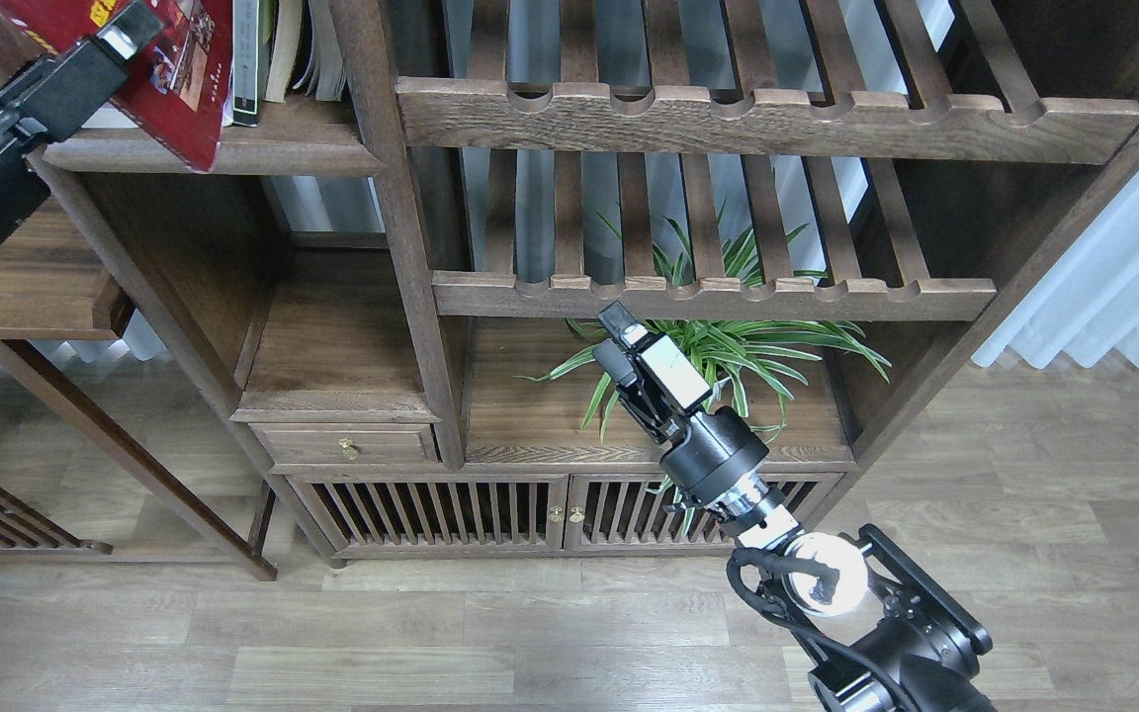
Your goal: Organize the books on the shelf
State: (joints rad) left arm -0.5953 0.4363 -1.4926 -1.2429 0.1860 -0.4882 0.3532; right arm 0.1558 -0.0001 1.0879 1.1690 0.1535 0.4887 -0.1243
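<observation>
My left gripper (127, 28) is at the top left, shut on the red book (179, 84), which has a yellow title and photos. It holds the book tilted, with its lower corner hanging over the rounded front edge of the dark-brown shelf (273, 148). To the right of the red book, a black-grey book (245, 59) stands upright on the shelf. Pale books (307, 49) lean beside it, their covers not visible. My right gripper (612, 338) hangs low in the middle, in front of the bookcase. Its fingers are slightly apart and hold nothing.
Two slatted racks with notched front rails (728, 119) (708, 297) fill the bookcase's right half. A green spider plant (738, 346) stands just behind my right gripper. Below are a small drawer (347, 445), slatted cabinet doors (490, 509) and wood flooring. A side table (26, 287) stands at the left.
</observation>
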